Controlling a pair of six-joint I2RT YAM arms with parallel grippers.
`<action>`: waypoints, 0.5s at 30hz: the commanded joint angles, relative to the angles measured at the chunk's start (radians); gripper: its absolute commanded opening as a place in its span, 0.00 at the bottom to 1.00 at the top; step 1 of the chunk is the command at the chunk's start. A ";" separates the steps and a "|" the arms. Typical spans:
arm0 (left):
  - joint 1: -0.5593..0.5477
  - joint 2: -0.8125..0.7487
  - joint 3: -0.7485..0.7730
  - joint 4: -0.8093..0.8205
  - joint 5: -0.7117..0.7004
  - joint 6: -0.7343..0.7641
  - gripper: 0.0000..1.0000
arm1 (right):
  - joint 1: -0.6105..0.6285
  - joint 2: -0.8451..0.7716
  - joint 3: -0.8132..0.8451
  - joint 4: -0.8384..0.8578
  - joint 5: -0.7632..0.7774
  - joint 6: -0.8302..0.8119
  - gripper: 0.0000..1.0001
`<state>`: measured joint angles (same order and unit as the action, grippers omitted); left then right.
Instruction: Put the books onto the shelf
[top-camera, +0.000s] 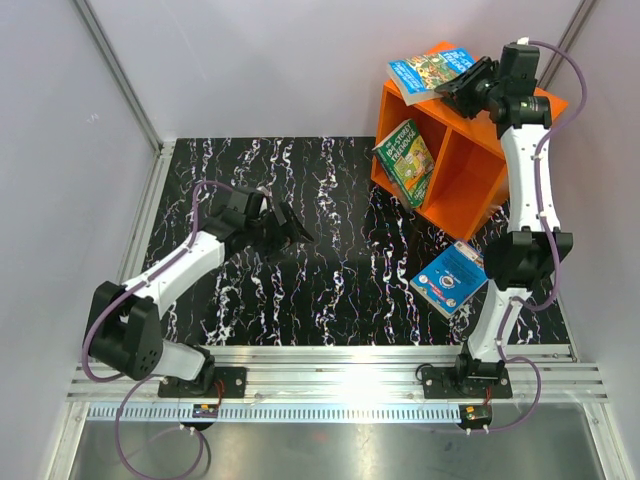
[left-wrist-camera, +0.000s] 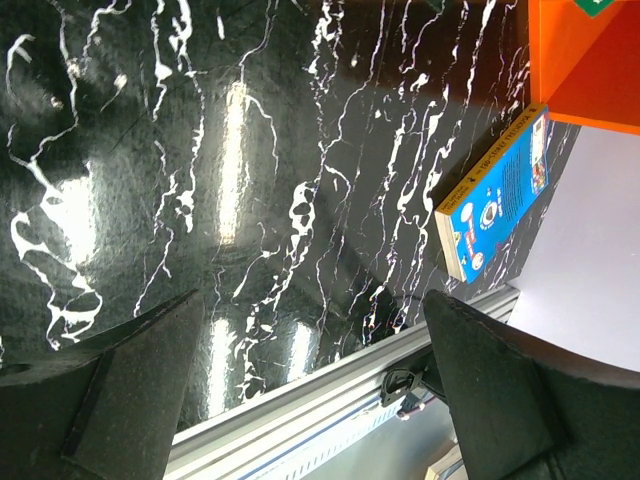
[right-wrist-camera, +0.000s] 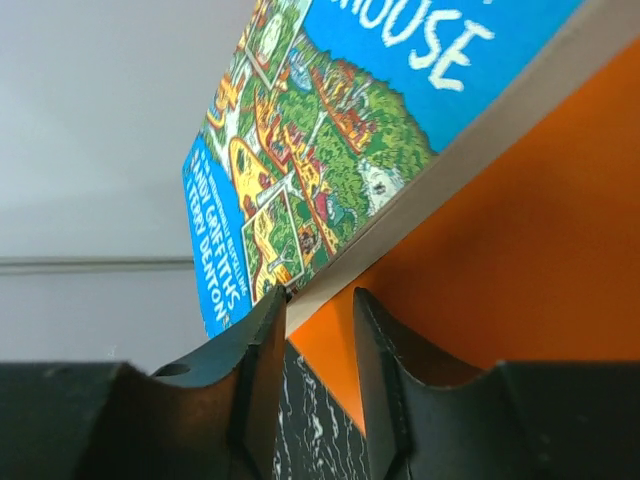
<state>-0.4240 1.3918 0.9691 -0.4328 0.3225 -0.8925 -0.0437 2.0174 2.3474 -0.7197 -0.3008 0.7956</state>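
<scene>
At roughly nine o'clock on the black marbled table, the left gripper hangs well above the surface with its jaws spread wide and nothing between them. Toward one o'clock stands the orange shelf. A green book sits tilted in its left-hand compartment, the upper end poking out of the opening. At about four o'clock a blue book with a round emblem lies flat, cover up, near the shelf's near corner and just beside the right arm. On top of the shelf rests a blue book with a busy green illustration, overhanging the roof edge toward eleven o'clock. The right gripper meets this book along its near long edge. Its jaws are partly apart around that edge: one finger lies against the cover, while the other finger stays clear of the page edge — orange shows in the gap, so it is not clamped.
</scene>
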 joint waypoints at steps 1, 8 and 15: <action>0.005 0.012 0.062 0.035 0.046 0.029 0.95 | 0.027 -0.072 -0.013 -0.099 0.023 -0.044 0.40; 0.007 0.021 0.075 0.029 0.058 0.043 0.95 | 0.028 -0.091 0.016 -0.122 0.064 -0.045 0.42; 0.007 0.019 0.088 0.028 0.058 0.050 0.95 | 0.019 -0.138 -0.019 -0.193 0.137 -0.091 0.40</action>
<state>-0.4225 1.4094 1.0107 -0.4313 0.3454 -0.8604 -0.0147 1.9537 2.3379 -0.8433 -0.2268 0.7521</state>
